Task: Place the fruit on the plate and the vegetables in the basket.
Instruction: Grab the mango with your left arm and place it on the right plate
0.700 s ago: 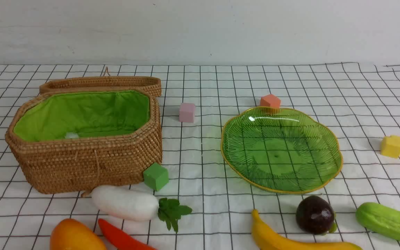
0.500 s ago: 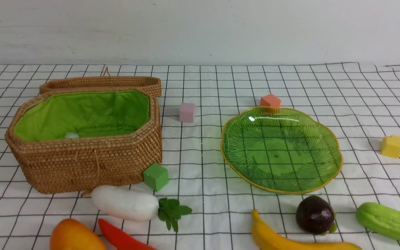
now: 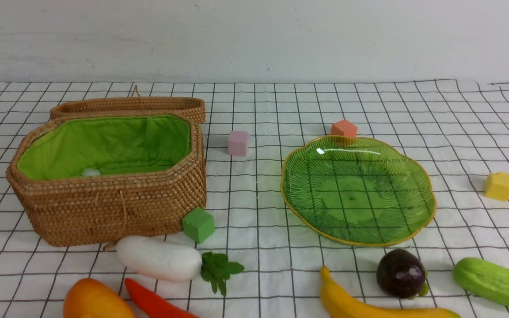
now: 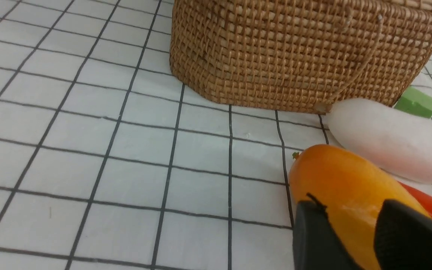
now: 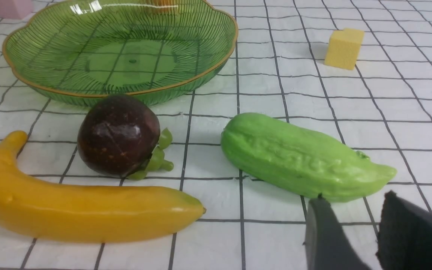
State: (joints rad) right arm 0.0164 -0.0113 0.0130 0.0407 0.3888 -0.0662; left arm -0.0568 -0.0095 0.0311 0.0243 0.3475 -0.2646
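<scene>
Along the table's near edge lie the mango (image 3: 95,300), red chili (image 3: 155,304), white radish (image 3: 159,258), banana (image 3: 369,304), purple fruit (image 3: 400,273) and green gourd (image 3: 493,282). The open wicker basket (image 3: 104,207) stands back left and the green plate (image 3: 356,190) back right with nothing on it. Neither gripper shows in the front view. My left gripper (image 4: 349,204) hangs part open short of the mango (image 4: 347,176), on its near side. My right gripper (image 5: 354,198) is part open beside the tip of the gourd (image 5: 298,161), with only cloth between its fingers.
Foam cubes dot the checked cloth: green (image 3: 198,224) against the basket's front corner, pink (image 3: 238,142), orange (image 3: 343,128) behind the plate, yellow (image 3: 499,186) far right. The basket's lid (image 3: 126,106) lies behind it. A small white patch (image 3: 91,172) shows inside on the lining.
</scene>
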